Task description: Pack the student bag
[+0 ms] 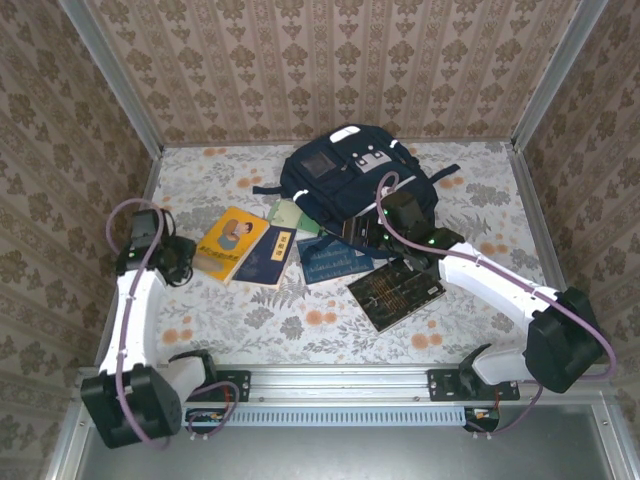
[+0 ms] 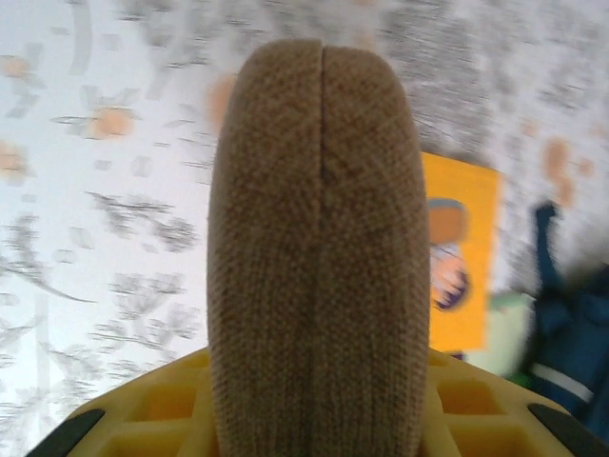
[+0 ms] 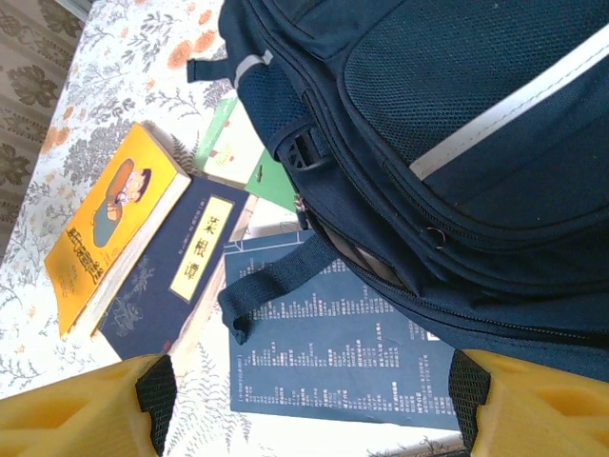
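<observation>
Fingers, left: left gripper (image 2: pixel 322 67) has its pads (image 2: pixel 271 248) closed on a tan fabric item.
Fingers, right: right gripper (image 3: pixel 309 395) is spread wide, fingers (image 3: pixel 86 414) well apart, nothing held.
Bag: student bag (image 1: pixel 345 170) lies flat at the far centre of the table (image 1: pixel 480 210), front pocket up, near edge toward the books.
Left arm: at left, just beside the left edge of the yellow book (image 1: pixel 232 243).
Right arm: at the bag's near edge, looking down on the blue book (image 1: pixel 335 262), which sits partly under the bag.
Loose items: yellow book lies against and partly over the navy book with yellow label (image 1: pixel 270 258). Green booklet (image 1: pixel 290 215) is tucked against the bag. Black book (image 1: pixel 395 292) sits near right.
Progress: my read is early, with every book in view outside the bag. Can't tell how far the main zip is open.
Risk 1: a dark strap (image 3: pixel 271 286) lies across the blue book. Closing on that book could catch the strap and drag the bag.
Risk 2: the books overlap, so lifting one likely shifts its neighbour.
Risk 3: left pads are closed on the tan item, so going down like this would shove the yellow book, not grip it.
Risk 4: the fabric is soft, so the mouth may sag shut as a book is pushed in.
</observation>
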You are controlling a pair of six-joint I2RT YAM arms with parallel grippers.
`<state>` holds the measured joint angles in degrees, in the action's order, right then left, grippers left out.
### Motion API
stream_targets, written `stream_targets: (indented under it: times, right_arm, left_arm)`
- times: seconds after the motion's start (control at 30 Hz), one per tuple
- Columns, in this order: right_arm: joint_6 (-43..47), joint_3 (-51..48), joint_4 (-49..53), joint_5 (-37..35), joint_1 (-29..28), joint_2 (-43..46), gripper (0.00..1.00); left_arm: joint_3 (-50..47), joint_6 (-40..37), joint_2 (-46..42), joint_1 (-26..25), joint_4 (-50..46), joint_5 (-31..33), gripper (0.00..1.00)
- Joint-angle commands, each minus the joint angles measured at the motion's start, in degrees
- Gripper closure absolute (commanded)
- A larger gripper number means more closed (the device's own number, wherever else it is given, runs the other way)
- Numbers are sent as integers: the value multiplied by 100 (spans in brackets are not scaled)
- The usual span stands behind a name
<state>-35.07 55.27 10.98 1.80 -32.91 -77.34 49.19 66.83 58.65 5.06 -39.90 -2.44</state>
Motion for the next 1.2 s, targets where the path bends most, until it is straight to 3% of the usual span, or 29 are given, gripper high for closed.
stream_targets:
  times: [0.0, 0.23, 0.4, 0.53, 0.67, 0.77, 0.9, 1.17]
  right_arm:
    - [-208, 308, 104, 175, -36, 141, 22]
    - [-1158, 232, -729, 989, 31, 226, 21]
    - [-2689, -559, -2741, 1546, 282, 411, 20]
    - [-3417, -620, -3651, 1906, 307, 169, 18]
    - [-4406, -1087, -5358, 1758, 255, -93, 14]
    - [-4674, -1073, -5796, 1659, 159, -389, 12]
    - [-4526, -812, -5685, 1560, -8, -647, 11]
    - [-4944, -478, -6606, 1561, -227, -1610, 11]
  left_arm:
    - [158, 502, -245, -681, 729, 182, 69]
    - [-178, 1206, -339, -1841, 2395, 177, 71]
    - [-630, 1513, -408, -2156, 3747, 40, 72]
    - [-814, 1837, -302, -2375, 4493, -12, 73]
    - [-929, 2166, 14, -2713, 5495, -58, 73]
    - [-973, 2633, 373, -2953, 6328, -174, 74]
    - [-823, 2706, 531, -3340, 6448, -9, 76]
    - [-668, 2707, 698, -3643, 6495, 90, 79]
